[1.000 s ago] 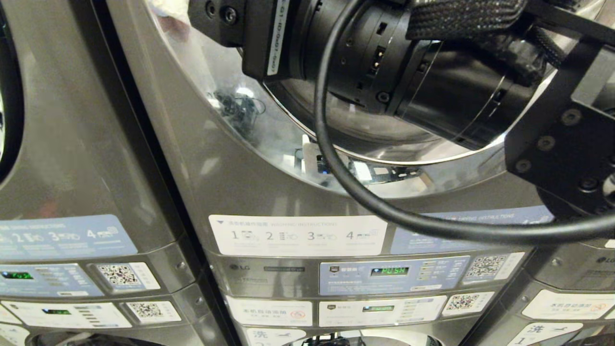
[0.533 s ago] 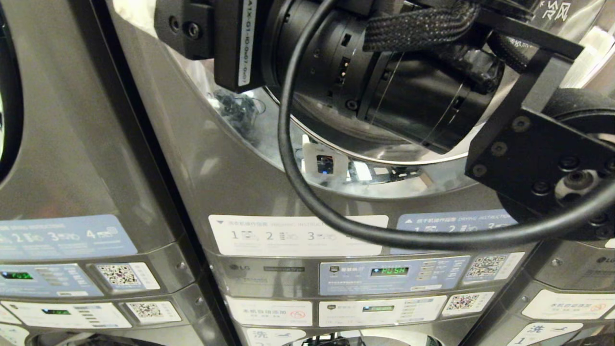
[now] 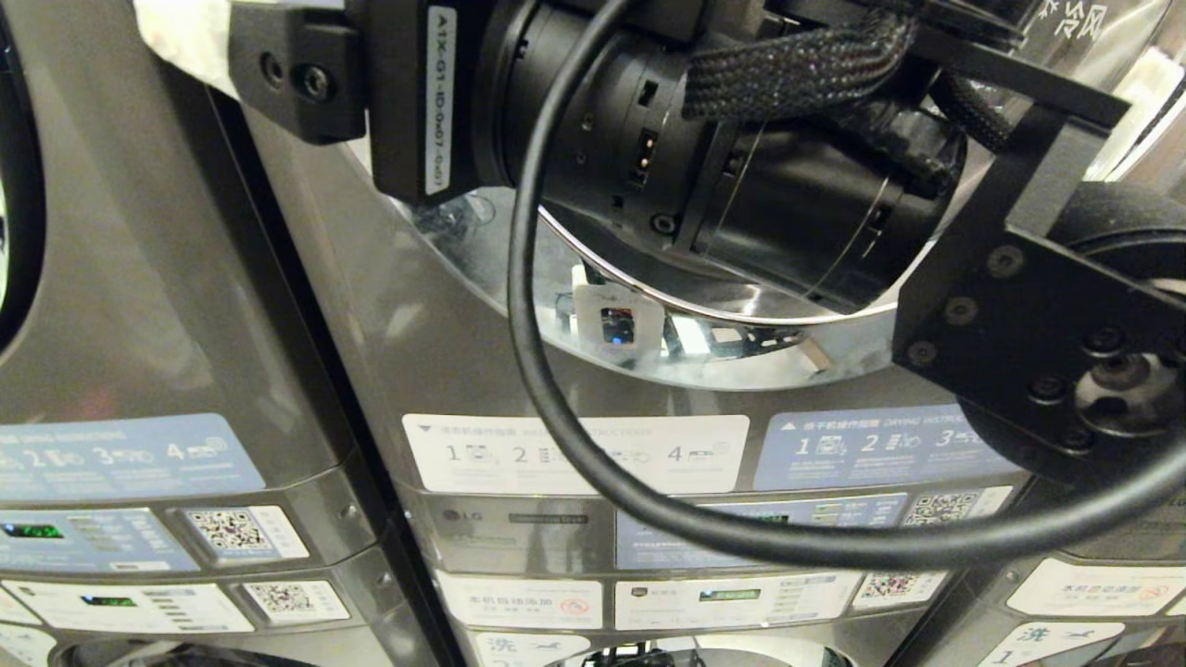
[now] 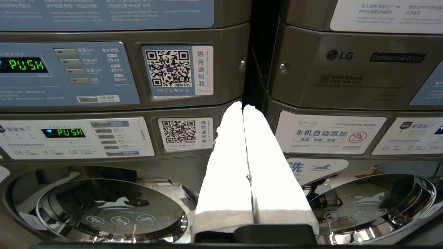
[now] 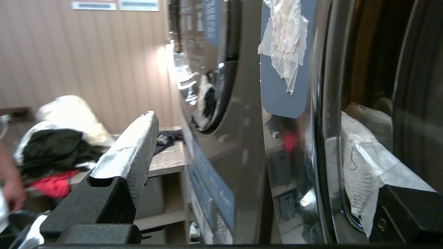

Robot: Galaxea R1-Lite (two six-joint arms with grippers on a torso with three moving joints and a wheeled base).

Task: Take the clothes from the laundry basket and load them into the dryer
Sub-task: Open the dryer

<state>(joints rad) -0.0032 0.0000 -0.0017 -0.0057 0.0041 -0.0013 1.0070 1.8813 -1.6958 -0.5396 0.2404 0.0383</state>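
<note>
Right arm [image 3: 741, 176] before dryer [image 3: 574, 408] door; 2nd machine [image 3: 139, 324] on its left.

The right arm [image 3: 723, 157] is black and cylindrical, with a white serial label, small screws, a braided sleeve and a thick smooth black cable [image 3: 593, 463] looping off it. Both the left hand [image 4: 245, 108] and right hand [image 5: 249, 138] have fingers wrapped in white tape on black mounts.

QR sticker [image 4: 168, 68] beside green PUSH display [image 4: 26, 65].
</note>
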